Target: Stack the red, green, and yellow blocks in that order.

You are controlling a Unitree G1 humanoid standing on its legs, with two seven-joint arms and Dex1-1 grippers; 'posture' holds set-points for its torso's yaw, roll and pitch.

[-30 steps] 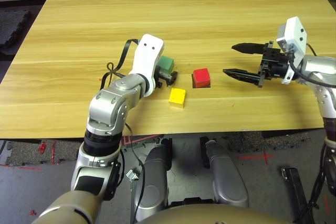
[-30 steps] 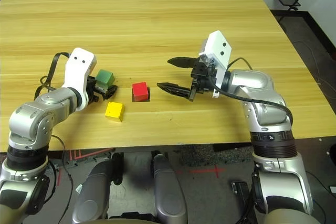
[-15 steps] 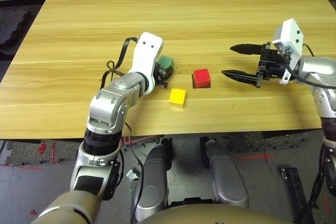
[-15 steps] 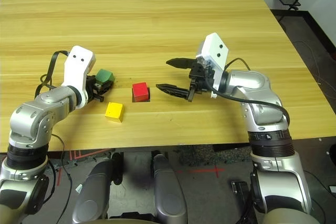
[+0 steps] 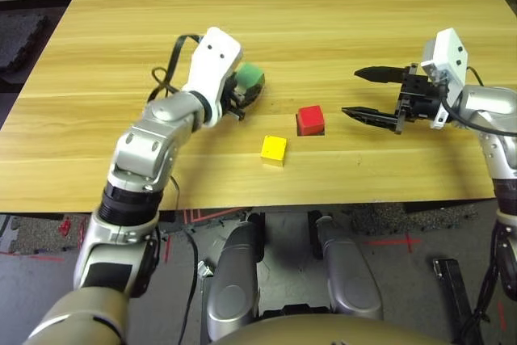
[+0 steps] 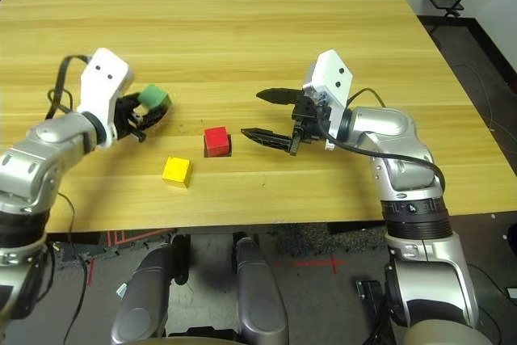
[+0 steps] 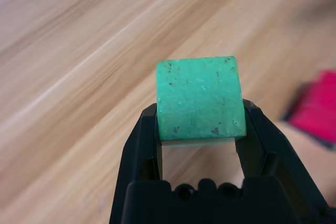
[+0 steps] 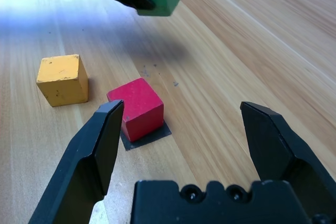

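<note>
My left gripper point(image 5: 244, 89) is shut on the green block point(image 5: 250, 79), point(image 7: 199, 98), holding it lifted above the table, left of and beyond the red block. The red block point(image 5: 310, 119), point(image 8: 137, 109) rests on a small flat black patch near the table's middle. The yellow block point(image 5: 273, 149), point(image 8: 61, 80) lies on the wood nearer the front edge, left of the red one. My right gripper point(image 5: 357, 92) hovers open to the right of the red block, its fingers pointing at it, with nothing between them.
The wooden table point(image 5: 283, 14) stretches far back with bare surface. Its front edge point(image 5: 323, 193) runs just below the yellow block. A black cable point(image 5: 168, 78) loops off my left wrist.
My left gripper has closed on the green block and lifted it up and to the left, off the table. The right gripper has barely shifted.
</note>
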